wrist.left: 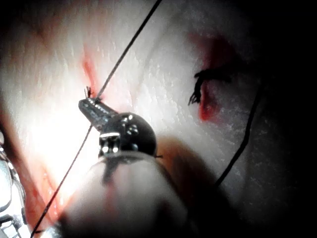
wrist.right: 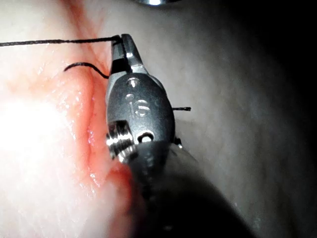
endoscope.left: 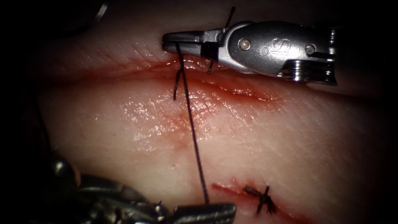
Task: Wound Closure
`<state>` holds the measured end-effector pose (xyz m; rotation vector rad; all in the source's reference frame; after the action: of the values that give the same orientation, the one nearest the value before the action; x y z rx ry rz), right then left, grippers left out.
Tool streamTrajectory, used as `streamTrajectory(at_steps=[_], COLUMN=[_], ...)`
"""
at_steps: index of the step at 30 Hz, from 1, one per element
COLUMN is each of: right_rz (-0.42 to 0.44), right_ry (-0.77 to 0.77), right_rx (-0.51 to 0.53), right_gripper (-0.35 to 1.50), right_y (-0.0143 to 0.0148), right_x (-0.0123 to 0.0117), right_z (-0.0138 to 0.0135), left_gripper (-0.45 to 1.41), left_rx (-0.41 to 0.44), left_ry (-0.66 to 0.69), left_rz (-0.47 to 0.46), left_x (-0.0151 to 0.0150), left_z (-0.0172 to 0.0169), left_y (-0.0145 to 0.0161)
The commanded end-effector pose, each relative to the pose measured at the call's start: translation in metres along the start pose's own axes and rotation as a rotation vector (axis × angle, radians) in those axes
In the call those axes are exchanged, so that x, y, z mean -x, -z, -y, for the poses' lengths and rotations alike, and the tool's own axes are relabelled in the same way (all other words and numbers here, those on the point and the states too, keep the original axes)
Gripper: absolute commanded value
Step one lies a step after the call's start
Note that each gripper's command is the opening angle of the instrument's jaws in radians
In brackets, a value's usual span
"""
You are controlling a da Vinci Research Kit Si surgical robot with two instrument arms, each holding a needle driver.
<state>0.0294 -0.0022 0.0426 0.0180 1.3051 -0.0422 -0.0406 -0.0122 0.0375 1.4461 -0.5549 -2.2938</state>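
Observation:
My right tool (endoscope.left: 168,41) reaches in over the cut (endoscope.left: 236,89), its jaws shut on the dark thread (endoscope.left: 192,124). The thread runs taut from those jaws across the tissue (endoscope.left: 269,137) down to my left tool (endoscope.left: 219,210), which is shut on it partway along. A short loose thread tail (endoscope.left: 177,85) hangs at the cut just below the right tool's tip. In the right wrist view the right tool (wrist.right: 121,45) grips the thread (wrist.right: 49,42) at its tip. In the left wrist view the left tool (wrist.left: 88,105) pinches the thread (wrist.left: 124,57).
A tied knot (endoscope.left: 262,200) with short cut ends sits on a red mark near the left tool, also seen as the knot (wrist.left: 198,89). Red fluid (endoscope.left: 248,93) lines the cut. A curved metal glint (endoscope.left: 101,11), possibly the needle, lies far off at the dark upper left.

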Motion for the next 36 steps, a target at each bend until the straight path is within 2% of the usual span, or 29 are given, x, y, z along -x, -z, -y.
streamTrajectory(at_steps=[1,7,8,14,19,20,21,22,23,24,26,32,36], right_rz=[-0.005,-0.007,-0.009,-0.021,-0.032,-0.038,-0.045,-0.056,-0.07,-0.084,-0.116,-0.164,-0.177], right_ry=[0.003,-0.025,-0.036,-0.071,-0.134,-0.165,-0.195,-0.232,-0.3,-0.327,-0.357,-0.401,-0.389], right_rx=[0.002,0.008,0.007,-0.015,-0.036,-0.038,-0.039,-0.039,-0.04,-0.034,-0.012,0.041,0.054], right_gripper=[-0.35,-0.35,-0.35,-0.35,-0.35,-0.18,0.11,0.24,0.69,0.96,1.3,1.47,1.47], right_y=[-0.0008,0.0,0.0006,0.0022,0.0028,0.003,0.0032,0.0034,0.0037,0.0038,0.0042,0.0061,0.0078], right_x=[0.0,0.0,-0.0002,-0.0012,-0.003,-0.0036,-0.0039,-0.0043,-0.0048,-0.0051,-0.006,-0.0077,-0.0081], right_z=[-0.0004,-0.0001,0.0003,0.0024,0.0044,0.0048,0.0051,0.0054,0.0057,0.0058,0.0056,0.0034,0.0009], left_gripper=[-0.45,-0.45,-0.45,-0.45,-0.45,-0.45,-0.45,-0.45,-0.45,-0.45,-0.45,-0.45,-0.45], left_rx=[0.001,-0.01,-0.036,-0.079,-0.087,-0.09,-0.095,-0.101,-0.104,-0.103,-0.106,-0.125,-0.126], left_ry=[0.001,0.015,0.023,0.046,0.054,0.061,0.062,0.063,0.07,0.071,0.073,0.088,0.093], left_rz=[-0.003,-0.023,0.003,0.089,0.139,0.146,0.151,0.156,0.161,0.169,0.184,0.219,0.236], left_x=[0.0003,0.0017,0.0022,0.004,0.0054,0.0059,0.0062,0.0066,0.0069,0.0074,0.0081,0.0095,0.0094], left_z=[-0.0001,0.0009,0.0014,0.002,0.0017,0.0016,0.0016,0.0016,0.0015,0.0015,0.0016,0.0019,0.0021], left_y=[-0.0006,0.0022,0.0041,0.0094,0.0117,0.0121,0.0124,0.0126,0.0129,0.0131,0.0134,0.0138,0.0139])
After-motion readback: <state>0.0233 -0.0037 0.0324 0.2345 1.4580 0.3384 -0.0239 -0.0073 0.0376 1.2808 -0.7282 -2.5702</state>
